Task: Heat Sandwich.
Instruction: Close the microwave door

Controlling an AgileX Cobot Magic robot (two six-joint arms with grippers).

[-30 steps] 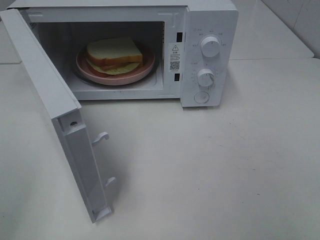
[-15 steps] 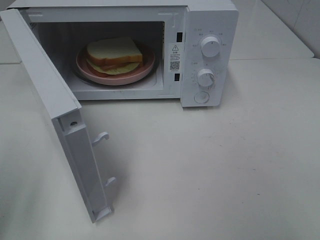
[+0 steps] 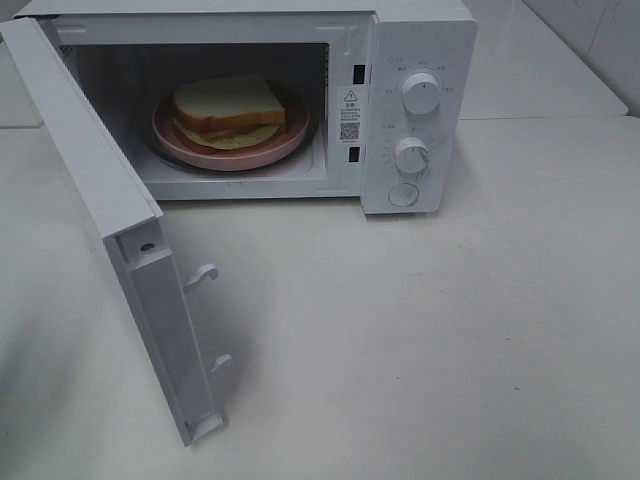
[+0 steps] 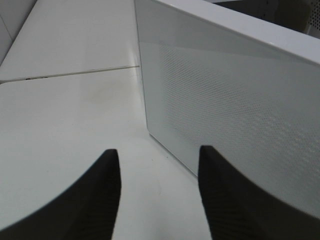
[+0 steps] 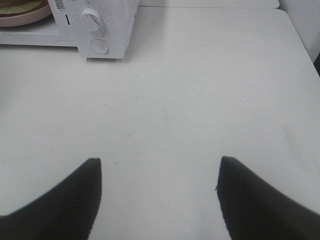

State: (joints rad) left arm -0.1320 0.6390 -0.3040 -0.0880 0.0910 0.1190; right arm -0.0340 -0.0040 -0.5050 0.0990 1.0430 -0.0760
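The sandwich (image 3: 230, 108), white bread with a brown crust and pale green filling, lies on a round pink plate (image 3: 190, 148) inside the open white microwave (image 3: 420, 40). A sliver of that plate (image 5: 20, 19) also shows in the right wrist view. Neither gripper appears in the exterior high view. My left gripper (image 4: 159, 150) is open with nothing between its dark fingers, close to the outer face of the microwave door (image 4: 230, 115). My right gripper (image 5: 160, 159) is open wide over the bare tabletop, well in front of the microwave's control panel (image 5: 100, 25).
The microwave door (image 3: 120, 230) swings out to the front left, its two latch hooks (image 3: 203, 272) pointing right. Two knobs (image 3: 420, 92) and a round button (image 3: 403, 195) sit on the panel. The white table (image 3: 450, 330) spreads in front and to the right.
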